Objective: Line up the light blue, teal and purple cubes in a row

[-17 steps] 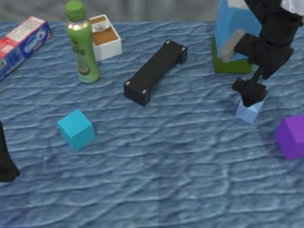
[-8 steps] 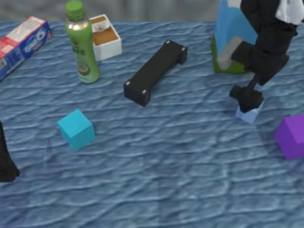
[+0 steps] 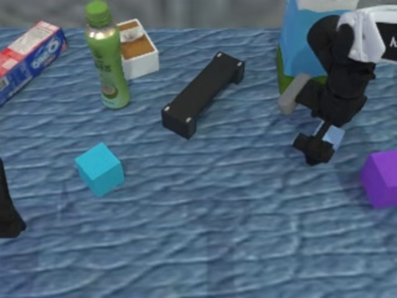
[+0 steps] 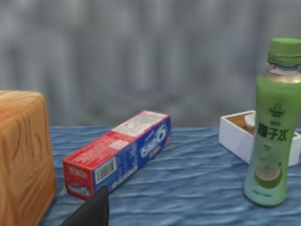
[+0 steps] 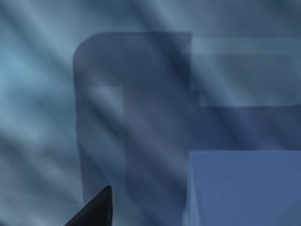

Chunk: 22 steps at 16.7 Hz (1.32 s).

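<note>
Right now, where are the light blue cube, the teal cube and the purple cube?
light blue cube point(image 3: 334, 135), top view, visible top face beside the right claw.
teal cube point(image 3: 97, 162), top view, top face.
purple cube point(image 3: 380, 168), top view, top face.

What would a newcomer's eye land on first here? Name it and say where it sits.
First, the right gripper at the table's right side, its dark fingers open beside the light blue cube, in front of the tall blue-and-green carton. Next come the vivid purple cube at the right edge and the teal cube alone toward the left. The left gripper sits parked at the left edge.
</note>
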### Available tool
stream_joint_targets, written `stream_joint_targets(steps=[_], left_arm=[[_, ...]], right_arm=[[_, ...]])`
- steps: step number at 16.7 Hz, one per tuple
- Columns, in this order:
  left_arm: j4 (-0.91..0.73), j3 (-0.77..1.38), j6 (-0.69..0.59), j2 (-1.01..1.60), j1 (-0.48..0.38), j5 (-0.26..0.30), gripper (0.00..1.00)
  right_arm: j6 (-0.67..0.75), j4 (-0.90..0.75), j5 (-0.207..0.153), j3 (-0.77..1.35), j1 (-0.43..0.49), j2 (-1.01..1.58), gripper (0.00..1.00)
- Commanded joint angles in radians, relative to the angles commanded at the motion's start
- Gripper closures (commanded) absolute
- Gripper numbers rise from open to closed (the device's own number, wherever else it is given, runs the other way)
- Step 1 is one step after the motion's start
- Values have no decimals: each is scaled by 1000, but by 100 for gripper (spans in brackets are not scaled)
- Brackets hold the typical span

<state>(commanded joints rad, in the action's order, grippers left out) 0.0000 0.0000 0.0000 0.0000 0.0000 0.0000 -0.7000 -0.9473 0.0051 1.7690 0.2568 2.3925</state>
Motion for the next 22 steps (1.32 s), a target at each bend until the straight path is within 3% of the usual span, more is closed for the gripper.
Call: stream_joint_targets(steps=[2,15,22], left_arm=[[0,0,0,0,0,0,0],[0,0,0,0,0,0,0],[0,0,0,0,0,0,0]], right_arm=[[0,0,0,0,0,0,0],[0,0,0,0,0,0,98],[0,0,0,0,0,0,100]])
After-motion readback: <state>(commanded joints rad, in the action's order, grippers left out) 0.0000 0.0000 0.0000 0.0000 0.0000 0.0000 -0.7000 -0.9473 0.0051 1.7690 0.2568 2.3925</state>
